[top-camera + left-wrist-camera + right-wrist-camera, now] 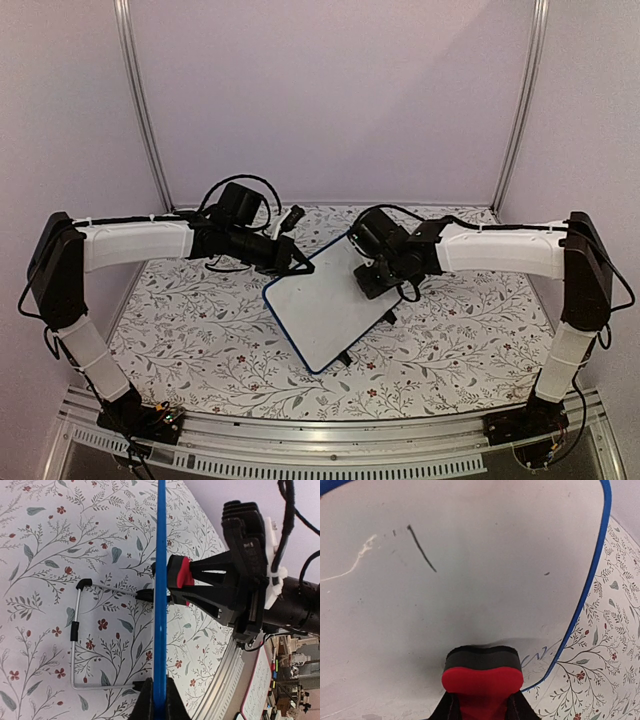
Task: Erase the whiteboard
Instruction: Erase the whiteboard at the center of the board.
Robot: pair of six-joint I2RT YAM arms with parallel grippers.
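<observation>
My left fingers [145, 702] pinch the whiteboard [325, 310] by its edge, tilted at the middle of the tabletop [200, 340]; my right fingers [446, 712] clamp a red eraser [482, 681] against the board, below a black stroke [421, 548].

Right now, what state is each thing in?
whiteboard: propped up, mostly clean, one short black stroke and a blue squiggle remaining
wire stand: folded out behind the board
eraser: felt side against the board face
left end effector: shut on the whiteboard's blue edge
right end effector: shut on the eraser
</observation>
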